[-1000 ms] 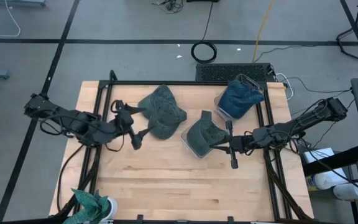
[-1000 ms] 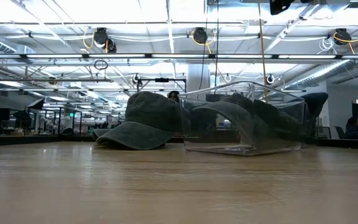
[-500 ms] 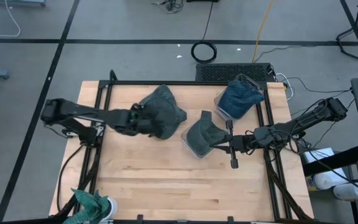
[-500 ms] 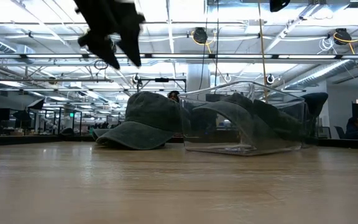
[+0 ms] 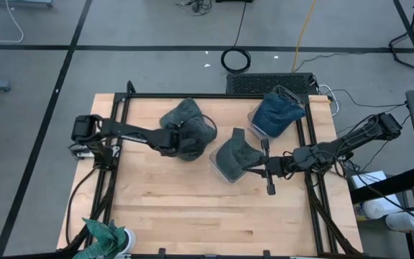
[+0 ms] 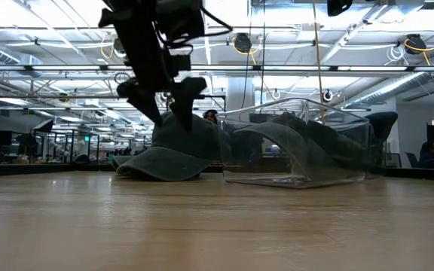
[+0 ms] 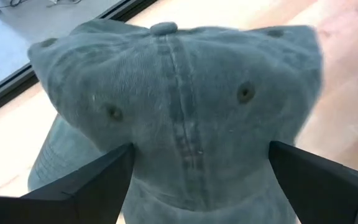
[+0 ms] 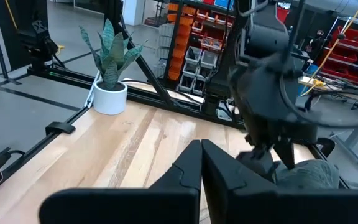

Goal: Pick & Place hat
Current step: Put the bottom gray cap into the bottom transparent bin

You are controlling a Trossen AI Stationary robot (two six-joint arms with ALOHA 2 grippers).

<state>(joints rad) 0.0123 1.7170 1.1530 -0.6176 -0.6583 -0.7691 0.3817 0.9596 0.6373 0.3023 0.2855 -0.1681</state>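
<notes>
A grey-green cap lies brim-down on the wooden table, left of centre toward the far edge; it also shows in the low view and fills the left wrist view. My left gripper is open and hangs right over the cap's crown, one finger on either side; no touch shows. My right gripper is shut, hovering level beside a clear box that holds a second grey cap.
A second clear box with a blue cap stands at the far right. A potted plant sits at the near left corner. Black frame rails border the table. Bare wood fills the near half.
My left gripper has swung from the table's left toward the right and come down until it stands open over the grey-green cap's crown. The cap has not moved. My right arm has kept still.
</notes>
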